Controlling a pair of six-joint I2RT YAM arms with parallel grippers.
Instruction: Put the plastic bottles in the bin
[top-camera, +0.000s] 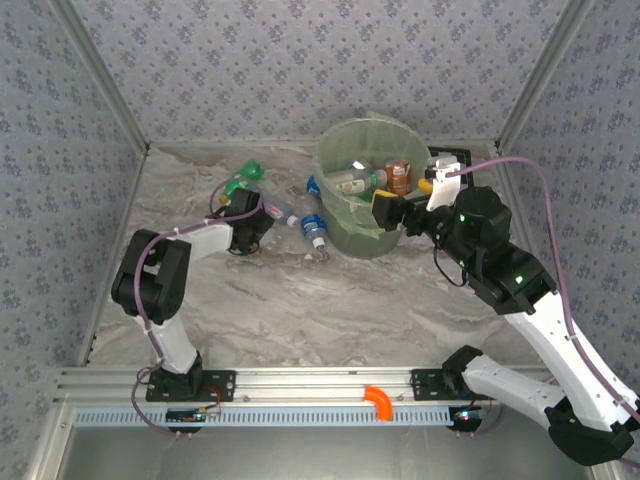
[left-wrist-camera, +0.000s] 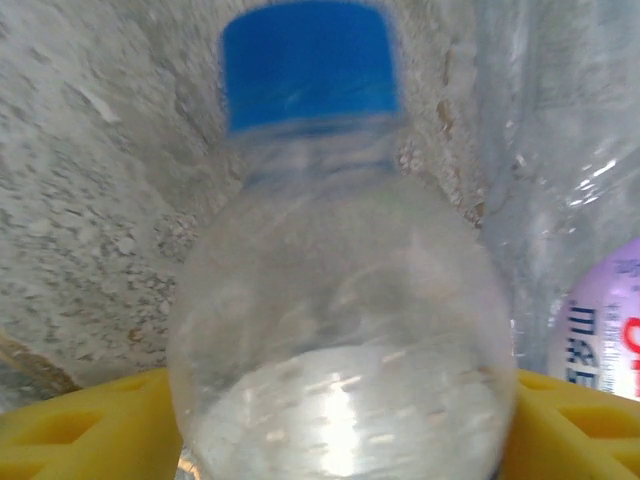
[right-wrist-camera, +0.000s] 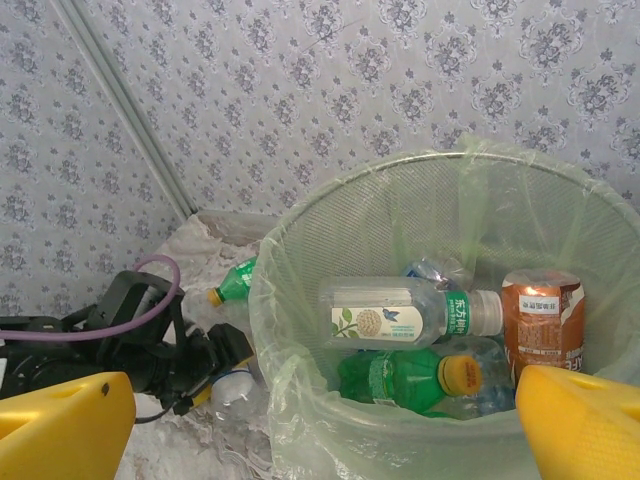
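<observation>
Holding several bottles (right-wrist-camera: 400, 318), the bin (right-wrist-camera: 290, 400) faces wide-open right gripper (top-camera: 404, 200); left gripper (left-wrist-camera: 340, 425) flanks clear bottle (left-wrist-camera: 340, 300), grip unclear.

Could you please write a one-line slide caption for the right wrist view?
Open right gripper poised over the pale green translucent bin, several plastic bottles inside.

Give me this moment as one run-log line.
left pincer: around clear blue-capped bottle, grip unconfirmed | right pincer: open, at bin rim | bin: several bottles inside
</observation>
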